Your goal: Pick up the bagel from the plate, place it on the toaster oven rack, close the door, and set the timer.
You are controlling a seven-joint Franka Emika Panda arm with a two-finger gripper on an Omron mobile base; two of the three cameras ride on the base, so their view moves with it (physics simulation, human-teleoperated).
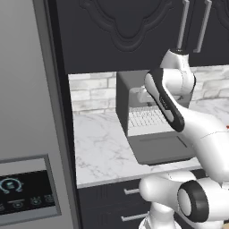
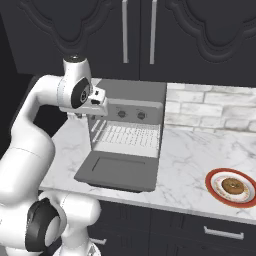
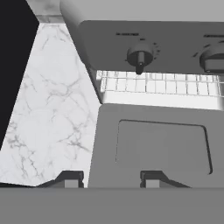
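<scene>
The gripper (image 3: 105, 179) hangs with its fingers (image 3: 70, 178) parted, grasping nothing. Just below them lies the open door (image 3: 157, 148), beyond it the toaster oven rack (image 3: 157, 85).

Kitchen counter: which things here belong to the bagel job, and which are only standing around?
Job:
bagel
plate
rack
door, open
oven knobs
gripper

Not the job:
upper cabinets
drawers
fridge
</scene>
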